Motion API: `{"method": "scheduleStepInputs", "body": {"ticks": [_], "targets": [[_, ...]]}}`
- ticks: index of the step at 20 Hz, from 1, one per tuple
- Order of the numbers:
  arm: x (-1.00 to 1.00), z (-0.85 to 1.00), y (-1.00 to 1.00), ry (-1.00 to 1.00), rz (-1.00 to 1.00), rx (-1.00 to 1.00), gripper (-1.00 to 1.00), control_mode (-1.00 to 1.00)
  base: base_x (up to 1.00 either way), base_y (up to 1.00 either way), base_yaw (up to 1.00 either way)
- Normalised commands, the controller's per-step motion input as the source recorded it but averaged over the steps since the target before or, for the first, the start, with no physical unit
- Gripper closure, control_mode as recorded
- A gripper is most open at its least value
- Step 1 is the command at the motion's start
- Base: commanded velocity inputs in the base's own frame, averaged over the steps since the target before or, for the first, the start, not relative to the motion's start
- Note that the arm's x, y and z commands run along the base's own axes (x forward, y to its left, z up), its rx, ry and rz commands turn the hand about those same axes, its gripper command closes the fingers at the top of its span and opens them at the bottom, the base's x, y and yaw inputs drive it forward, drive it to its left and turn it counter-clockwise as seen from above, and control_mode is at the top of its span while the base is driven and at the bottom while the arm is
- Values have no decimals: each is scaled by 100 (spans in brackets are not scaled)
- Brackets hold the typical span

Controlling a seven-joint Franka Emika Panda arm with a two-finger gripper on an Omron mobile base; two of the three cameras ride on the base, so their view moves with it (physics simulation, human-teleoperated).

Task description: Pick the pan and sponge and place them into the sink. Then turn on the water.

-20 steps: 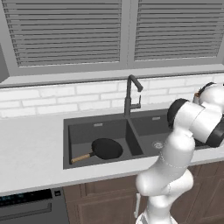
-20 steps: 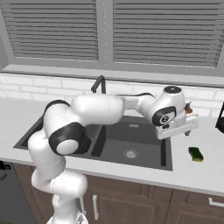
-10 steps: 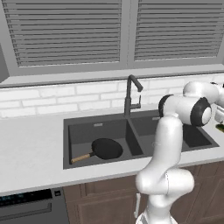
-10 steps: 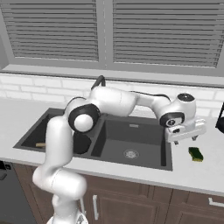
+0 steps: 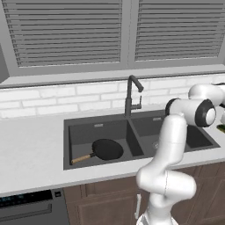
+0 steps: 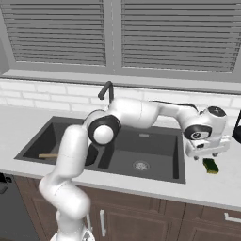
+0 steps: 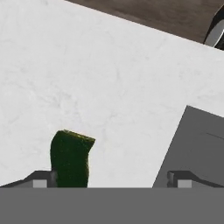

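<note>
Already the pan [image 5: 107, 149] lies in the sink's [image 5: 97, 128] left basin. From the right, the arm has swung out over the counter [image 6: 221, 188], its hand [image 6: 207, 154] now just above the sponge [image 6: 210, 165]. Up close, fingers [image 7: 40, 179] stand wide apart, empty, sponge beside one tip: grasping comes next.

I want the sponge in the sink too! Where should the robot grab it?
Probably from straight above, across its short sides. The sponge is a small block lying flat on the counter right of the sink, and the open gripper hangs just above it.
</note>
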Motion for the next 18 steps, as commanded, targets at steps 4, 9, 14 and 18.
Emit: {"method": "scheduleStepInputs", "body": {"ticks": [4, 9, 14, 18], "targets": [[9, -53, 0, 0, 1, 0, -100, -100, 0, 0, 0], [19, -42, -2, -1, 2, 0, -100, -100, 0, 0, 0], [23, -21, -13, 0, 2, 0, -100, -100, 0, 0, 0], [21, -21, -17, -1, 0, 0, -100, -100, 0, 0, 0]]}}
